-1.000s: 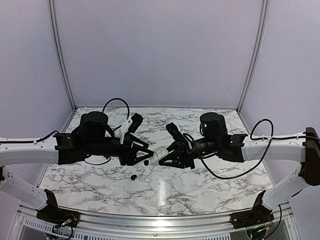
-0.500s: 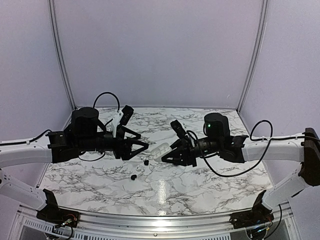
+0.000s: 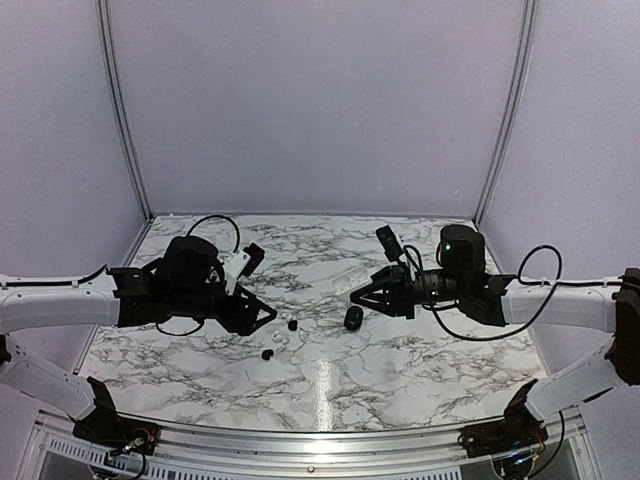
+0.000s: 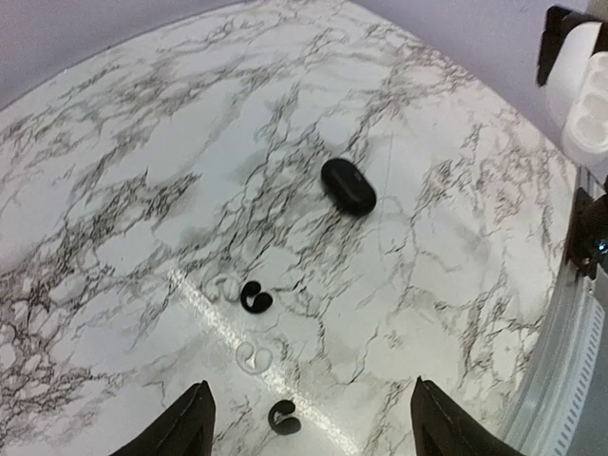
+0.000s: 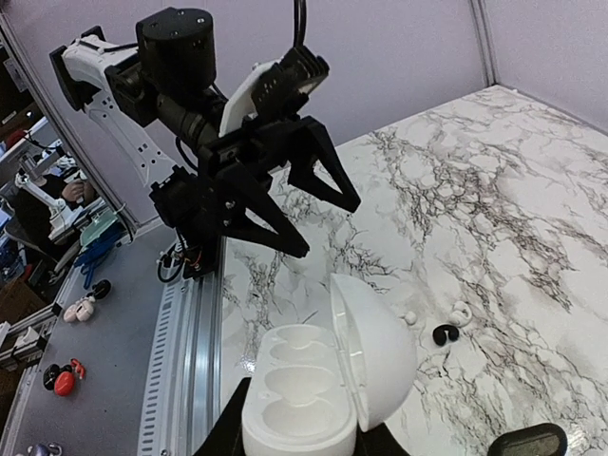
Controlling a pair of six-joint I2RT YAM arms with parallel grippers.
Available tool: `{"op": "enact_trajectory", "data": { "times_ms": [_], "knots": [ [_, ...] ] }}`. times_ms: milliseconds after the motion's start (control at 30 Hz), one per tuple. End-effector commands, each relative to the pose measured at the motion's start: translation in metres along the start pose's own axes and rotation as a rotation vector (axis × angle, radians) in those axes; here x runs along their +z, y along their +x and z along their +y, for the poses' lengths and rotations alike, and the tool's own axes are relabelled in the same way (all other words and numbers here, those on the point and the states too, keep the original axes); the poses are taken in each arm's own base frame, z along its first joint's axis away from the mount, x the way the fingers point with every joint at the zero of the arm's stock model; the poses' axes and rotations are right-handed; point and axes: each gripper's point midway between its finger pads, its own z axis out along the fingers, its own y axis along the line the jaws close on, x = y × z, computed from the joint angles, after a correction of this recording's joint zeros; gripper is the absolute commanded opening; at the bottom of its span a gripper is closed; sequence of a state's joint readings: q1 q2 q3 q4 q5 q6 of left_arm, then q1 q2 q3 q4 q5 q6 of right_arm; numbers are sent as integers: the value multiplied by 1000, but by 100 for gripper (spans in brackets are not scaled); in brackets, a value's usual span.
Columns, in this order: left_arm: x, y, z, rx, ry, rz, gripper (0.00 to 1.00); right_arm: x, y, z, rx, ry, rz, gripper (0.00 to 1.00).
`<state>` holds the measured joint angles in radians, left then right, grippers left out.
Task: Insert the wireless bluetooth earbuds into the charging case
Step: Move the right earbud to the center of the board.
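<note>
Two black earbuds (image 4: 255, 297) (image 4: 283, 417) lie on the marble, with the black oval charging case (image 4: 348, 186) shut beyond them. From above, the earbuds (image 3: 293, 324) (image 3: 268, 353) sit left of the case (image 3: 353, 318). My left gripper (image 4: 311, 385) hangs open over the nearer earbud, touching nothing. Above the table, my right gripper (image 5: 309, 439) is shut on a white case (image 5: 313, 380) whose lid stands open and whose wells are empty. The black case (image 5: 532, 442) lies below it.
Two white earbuds (image 4: 223, 288) (image 4: 253, 356) rest beside the black ones. The left arm (image 5: 190, 104) faces the right wrist camera. The table's metal front rail (image 3: 320, 440) runs along the near edge, and grey walls stand behind.
The grippers have parted. The left one let go of the white case, opened wider and drew back left over the earbuds. The right one carried the white case right, uncovering the black case.
</note>
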<state>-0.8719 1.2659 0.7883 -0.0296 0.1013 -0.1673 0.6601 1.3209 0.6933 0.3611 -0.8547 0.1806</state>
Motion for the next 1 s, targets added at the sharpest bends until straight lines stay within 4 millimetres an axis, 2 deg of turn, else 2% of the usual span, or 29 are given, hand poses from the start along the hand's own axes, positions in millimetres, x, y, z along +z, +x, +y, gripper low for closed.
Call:
{"op": "enact_trajectory", "data": {
  "times_ms": [0, 133, 300, 467, 600, 667, 833, 967],
  "knots": [
    [6, 30, 20, -31, -85, 127, 72, -10, -7, 1, -15, 13, -34, 0],
    [13, 54, 27, -73, -102, 180, 71, -13, -1, 9, -57, -15, -34, 0],
    [25, 69, 35, -140, -98, 225, 68, -16, -3, 37, -208, -44, -48, 0],
    [30, 63, 34, -181, -66, 194, 68, -17, -1, 55, -303, -48, -62, 0],
    [37, 62, 43, -214, -81, 192, 67, -18, -1, 58, -326, -34, -62, 0],
    [42, 55, 48, -219, -93, 174, 66, -18, 0, 57, -323, -32, -60, 0],
    [59, 39, 54, -126, -92, 215, 68, -16, 2, 56, -307, -38, -52, 0],
    [72, 29, 68, -36, -135, 282, 68, -15, 3, 56, -302, -41, -50, 0]
  ]
}}
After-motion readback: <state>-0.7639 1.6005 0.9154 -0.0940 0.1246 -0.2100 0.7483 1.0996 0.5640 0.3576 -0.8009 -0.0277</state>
